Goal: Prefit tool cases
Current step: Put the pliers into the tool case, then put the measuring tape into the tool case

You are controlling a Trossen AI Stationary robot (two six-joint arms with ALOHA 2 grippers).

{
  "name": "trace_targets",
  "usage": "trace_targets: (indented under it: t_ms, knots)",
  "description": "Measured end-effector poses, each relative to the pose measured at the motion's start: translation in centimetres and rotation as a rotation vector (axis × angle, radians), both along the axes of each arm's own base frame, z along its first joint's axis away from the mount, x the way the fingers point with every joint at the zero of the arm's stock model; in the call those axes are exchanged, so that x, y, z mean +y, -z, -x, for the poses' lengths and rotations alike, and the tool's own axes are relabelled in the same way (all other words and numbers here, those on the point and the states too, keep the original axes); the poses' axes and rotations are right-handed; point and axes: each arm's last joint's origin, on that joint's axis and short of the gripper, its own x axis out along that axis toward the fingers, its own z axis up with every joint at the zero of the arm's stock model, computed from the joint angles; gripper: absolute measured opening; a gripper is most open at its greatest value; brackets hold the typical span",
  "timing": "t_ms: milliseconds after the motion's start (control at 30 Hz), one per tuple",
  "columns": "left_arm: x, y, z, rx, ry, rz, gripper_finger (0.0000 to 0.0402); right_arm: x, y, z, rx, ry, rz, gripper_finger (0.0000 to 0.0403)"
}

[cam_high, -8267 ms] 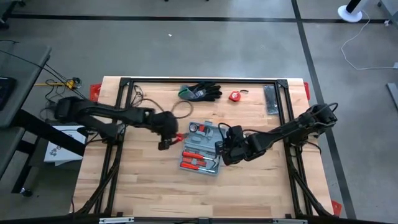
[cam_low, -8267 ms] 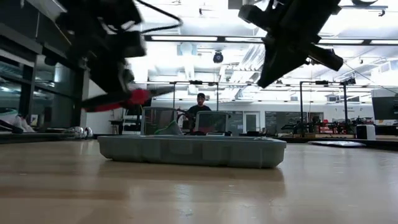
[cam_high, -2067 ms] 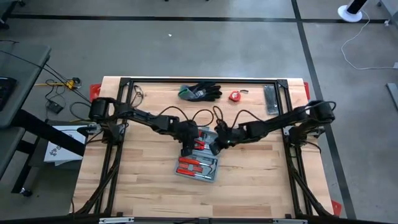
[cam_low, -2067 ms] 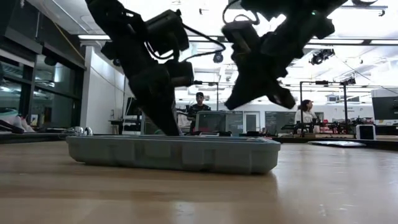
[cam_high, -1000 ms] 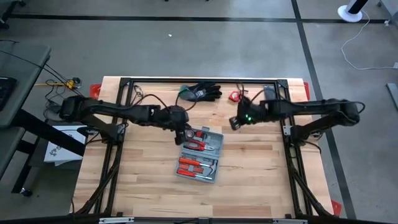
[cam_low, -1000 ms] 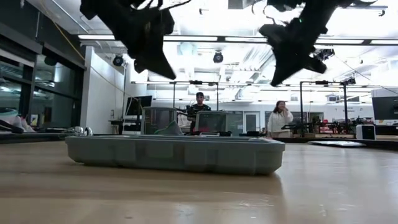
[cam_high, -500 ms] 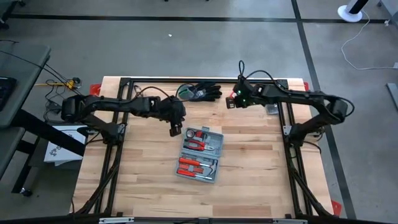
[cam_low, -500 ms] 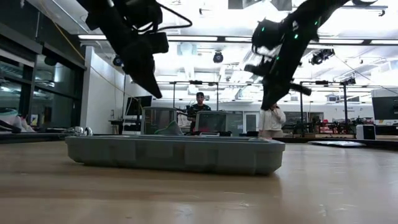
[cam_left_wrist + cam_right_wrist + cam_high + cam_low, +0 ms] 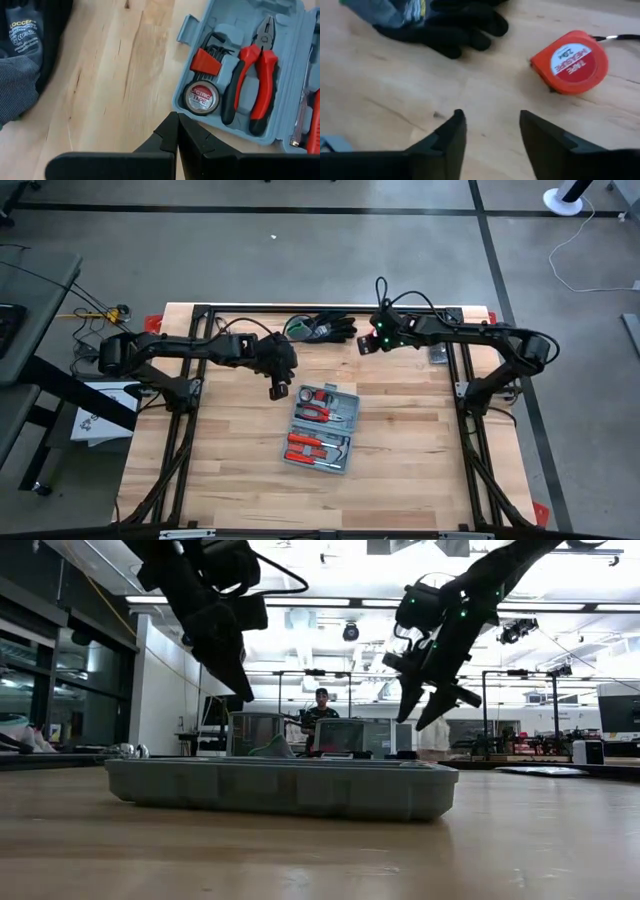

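The grey-blue tool case lies open and flat on the wooden table, holding red-handled pliers, a roll of tape and hex keys. It also shows in the low view. My left gripper is shut and hovers just left of the case's far end, its fingertips above bare wood. My right gripper stands open above the table near the far edge. Its fingers hang short of a red tape measure and touch nothing.
Black-and-green gloves lie at the far edge, next to the tape measure. A narrow dark grey bar lies at the far right. A black frame borders the table. Bare wood lies near and left of the case.
My right gripper has gone toward the far edge and a little left, from beside the case to the tape measure, and has opened. My left gripper has moved a little toward the far edge, staying shut. The case has shifted a little toward the near edge.
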Motion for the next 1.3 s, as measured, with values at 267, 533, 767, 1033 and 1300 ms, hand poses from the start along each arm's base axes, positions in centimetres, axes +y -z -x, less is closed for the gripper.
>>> trace_targets:
  t_ms: [267,533,767,1033,1300]
  knots:
    - [0.0,0.0,0.0,0.003,-0.001,0.0,0.0,0.0,0.0,0.1,0.016,-0.02,0.01,0.0256]
    - [0.0,0.0,0.0,0.003,-0.003,0.0,0.0,0.0,0.0,0.0,0.048,-0.108,0.061,0.0277]
    - [0.0,0.0,0.0,0.0,-0.019,0.006,0.0,0.0,0.0,0.0,0.051,-0.13,0.065,0.0277]
    - [0.0,0.0,0.0,0.001,-0.013,-0.002,0.0,0.0,0.0,0.1,0.07,-0.152,0.091,0.0277]
    - [0.0,0.0,0.0,0.0,-0.011,-0.004,0.0,-1.1,0.4,1.6,0.091,0.126,-0.022,0.0277]
